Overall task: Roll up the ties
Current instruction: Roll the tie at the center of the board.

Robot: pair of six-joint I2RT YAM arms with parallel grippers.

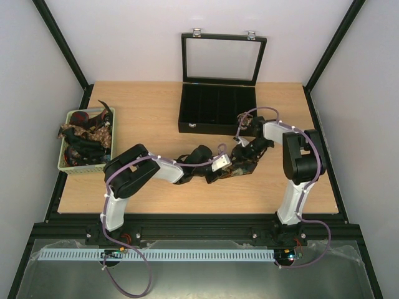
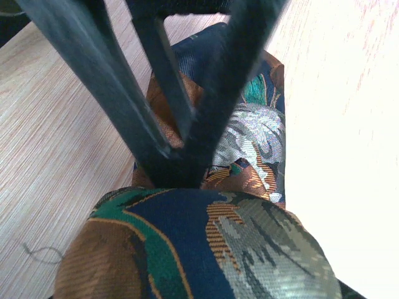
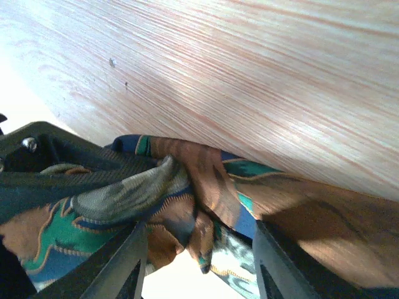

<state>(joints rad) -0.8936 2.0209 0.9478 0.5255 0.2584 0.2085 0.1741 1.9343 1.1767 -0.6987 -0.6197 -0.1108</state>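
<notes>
We count two arms point(image 1: 134, 173) point(image 1: 300, 156), one table point(image 1: 156, 106), one loose tie point(image 1: 242, 164), one box point(image 1: 217, 111), and one basket point(image 1: 85, 167) of ties point(image 1: 84, 134), their number unclear.

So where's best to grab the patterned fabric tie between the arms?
Probably a raised fold, pinched from above. The brown, blue and green patterned fabric tie lies limp on the pale wooden table, so its flat stretches offer no edge to get under. The left hand is shut on such a fold; the right hand straddles a bunch, open.
</notes>
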